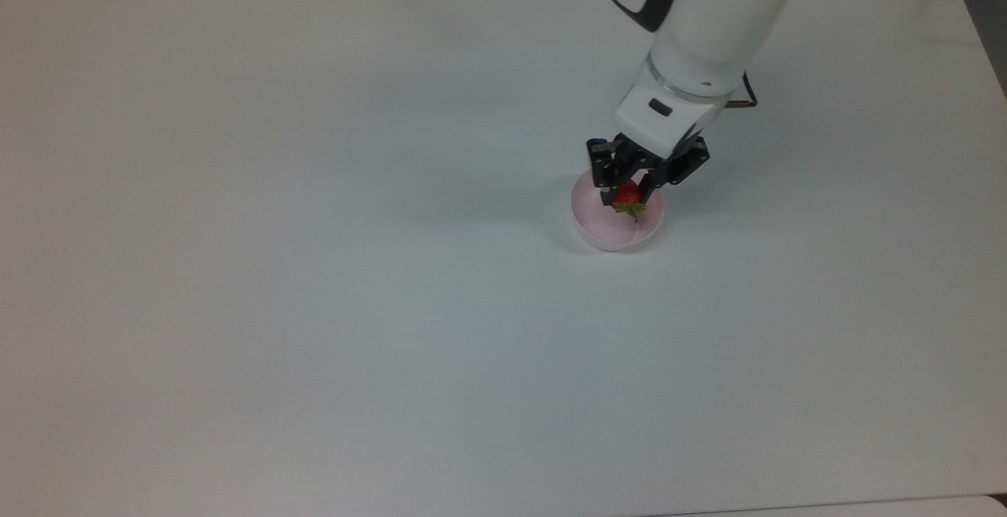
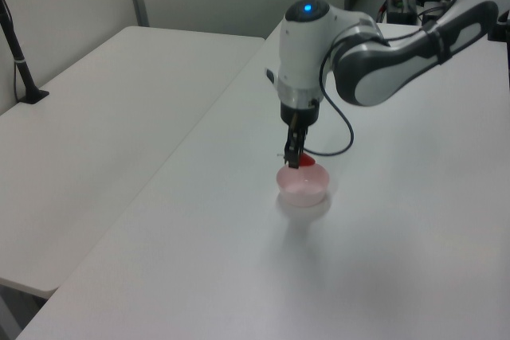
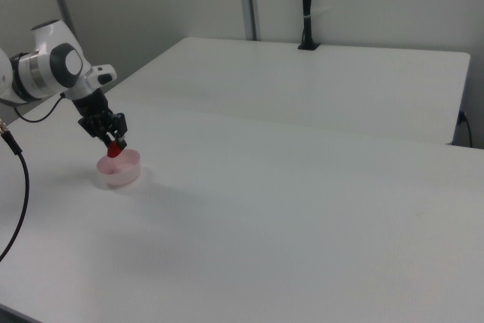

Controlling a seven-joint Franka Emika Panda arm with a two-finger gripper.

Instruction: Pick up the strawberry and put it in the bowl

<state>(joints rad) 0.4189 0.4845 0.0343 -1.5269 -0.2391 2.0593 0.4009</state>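
- Top view: the hand (image 1: 632, 193) hangs over the pink bowl (image 1: 602, 234), its two dark fingers pinched on the strawberry (image 1: 627, 198).
- The strawberry sits above the bowl's opening, toward the rim at about 1 o'clock in the top view; the red body lies between the fingers and the green stem end pokes out toward 6 o'clock.
- The bowl stands upright on the white worktop (image 1: 315, 304), at roughly 3 o'clock from the worktop's middle in the top view.
- The arm's white body reaches in from 1 o'clock in the top view, and a thin black cable (image 1: 747, 96) loops just beside it.
- In the left view the hand (image 2: 294, 158) points down and the strawberry (image 2: 306, 162) shows as a red spot right at the bowl's (image 2: 303, 189) rim; I cannot tell whether it touches the bowl.
- A blue light (image 2: 304, 11) glows on top of the arm's rounded joint in the left view.
- In the right view the hand (image 3: 115, 141) grips the strawberry (image 3: 113, 149) just over the bowl (image 3: 119, 174), at about 9 o'clock in the frame.
- A second white table (image 3: 318, 88) stands beyond the worktop in the right view, with a black post (image 3: 305, 5) rising at its far edge.
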